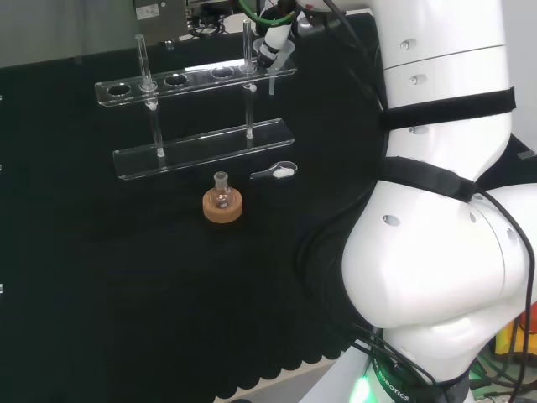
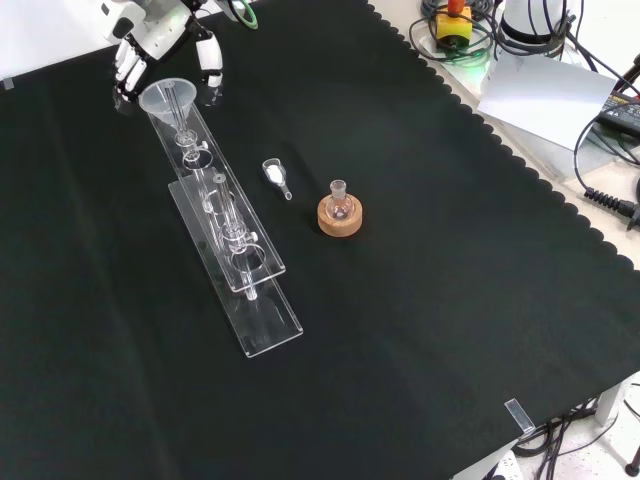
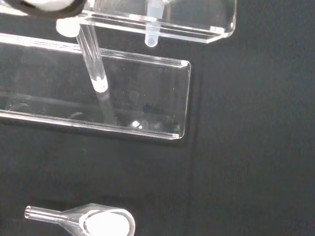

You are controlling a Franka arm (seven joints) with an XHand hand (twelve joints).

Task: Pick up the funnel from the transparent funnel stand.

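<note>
One funnel: clear conical funnel (image 2: 166, 97) seated in the end hole of the stand's upper shelf, at about 11 o'clock on the cloth in the front view; stem hanging down through the hole, so a straight upward lift looks needed to free it.
Stand: transparent two-tier acrylic funnel stand (image 2: 236, 270), upper shelf on clear posts above a base plate; row of holes there to keep funnels upright.
Hand: black and white robot hand (image 2: 160, 45) just behind the funnel's rim, fingers (image 2: 212, 70) curved down on either side of the cone; contact not clear, probably closing for the pick rather than gripping yet.
Flask: small clear round flask (image 2: 339, 200) on a cork ring stand (image 2: 340, 216), at 3 o'clock of the funnel stand, well apart; ring keeps the round bottom from rolling.
Scoop: clear scoop with white powder (image 2: 274, 173) lying on the black surface (image 2: 430, 300) between stand and flask.
Progress: funnel not yet lifted, judging by its seat in the shelf.
</note>
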